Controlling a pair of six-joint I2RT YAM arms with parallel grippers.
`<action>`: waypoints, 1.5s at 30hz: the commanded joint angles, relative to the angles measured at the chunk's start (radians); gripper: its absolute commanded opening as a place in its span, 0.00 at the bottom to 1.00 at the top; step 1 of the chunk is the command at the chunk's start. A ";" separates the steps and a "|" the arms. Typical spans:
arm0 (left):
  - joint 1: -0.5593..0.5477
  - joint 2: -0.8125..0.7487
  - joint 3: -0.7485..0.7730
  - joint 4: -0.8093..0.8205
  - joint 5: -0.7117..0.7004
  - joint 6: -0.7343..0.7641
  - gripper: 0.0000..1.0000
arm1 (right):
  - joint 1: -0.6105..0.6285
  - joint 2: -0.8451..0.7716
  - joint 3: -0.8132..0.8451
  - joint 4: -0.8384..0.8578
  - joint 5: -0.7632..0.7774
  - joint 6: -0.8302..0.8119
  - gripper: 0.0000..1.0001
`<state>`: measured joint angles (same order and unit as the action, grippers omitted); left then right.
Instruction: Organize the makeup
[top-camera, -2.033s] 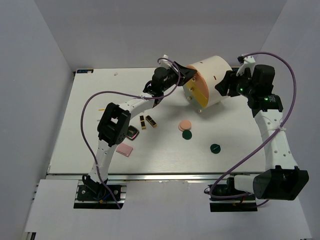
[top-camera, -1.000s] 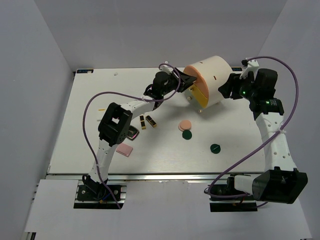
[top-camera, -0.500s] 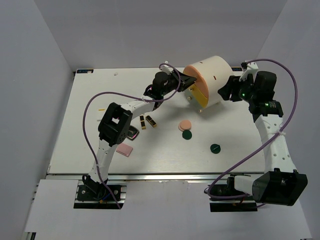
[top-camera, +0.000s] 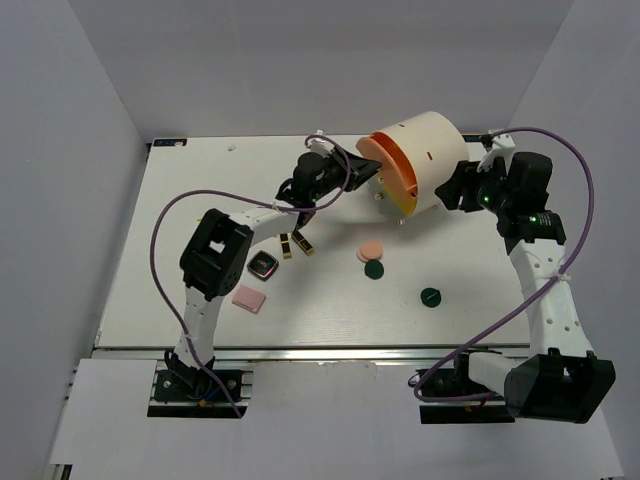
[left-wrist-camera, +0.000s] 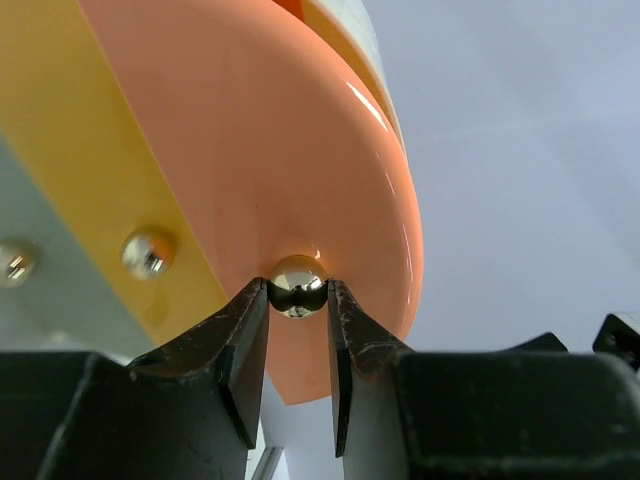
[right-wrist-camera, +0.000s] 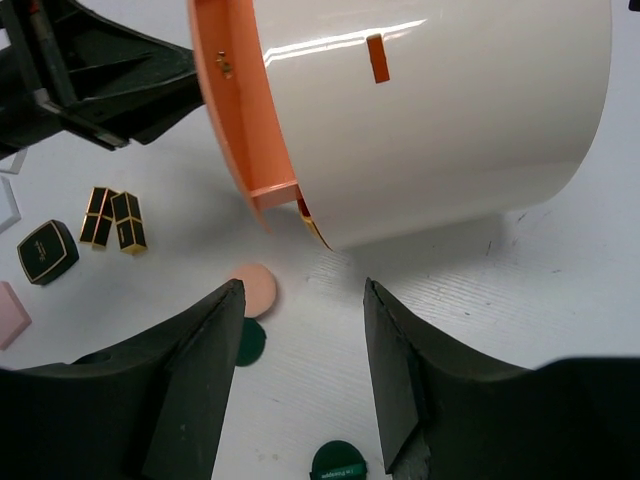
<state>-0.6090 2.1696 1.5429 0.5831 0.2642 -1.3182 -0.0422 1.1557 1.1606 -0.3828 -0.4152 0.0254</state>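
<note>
My left gripper (top-camera: 362, 172) is shut on the gold ball knob (left-wrist-camera: 297, 285) of the cream cylinder's (top-camera: 432, 152) orange drawer front (top-camera: 385, 168), which stands pulled out to the left. My right gripper (top-camera: 456, 188) is open and empty beside the cylinder's right side. On the table lie two black-and-gold lipstick tubes (top-camera: 293, 243), a square black compact (top-camera: 264, 265), a pink square (top-camera: 248, 298), a peach disc (top-camera: 371, 249) and two dark green discs (top-camera: 374, 269) (top-camera: 430, 296). The right wrist view shows the lipsticks (right-wrist-camera: 115, 218), compact (right-wrist-camera: 47, 250), peach disc (right-wrist-camera: 252, 290) and a green disc (right-wrist-camera: 338, 462).
The cylinder lies on its side at the back of the white table (top-camera: 480, 300), with a yellow drawer front (left-wrist-camera: 110, 190) and its own gold knob (left-wrist-camera: 148, 253) below the orange one. Grey walls close in the back and sides. Purple cables loop over both arms.
My left gripper has drawn back to the left with the knob, pulling the orange drawer front out of the cylinder. The left arm's elbow moved left, uncovering the compact. The right gripper shifted slightly.
</note>
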 joint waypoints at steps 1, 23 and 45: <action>0.021 -0.181 -0.108 0.018 -0.003 0.043 0.14 | -0.004 -0.037 -0.024 0.033 -0.022 -0.033 0.58; 0.041 -0.346 -0.319 -0.044 0.015 0.125 0.71 | 0.016 -0.102 -0.165 -0.221 -0.343 -0.548 0.81; 0.112 -0.921 -0.680 -0.620 -0.292 0.422 0.66 | 0.223 -0.042 -0.510 -0.318 0.248 -0.797 0.70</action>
<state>-0.5102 1.3411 0.9142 0.0963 0.0334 -0.9607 0.1772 1.1069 0.6621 -0.7303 -0.2768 -0.7536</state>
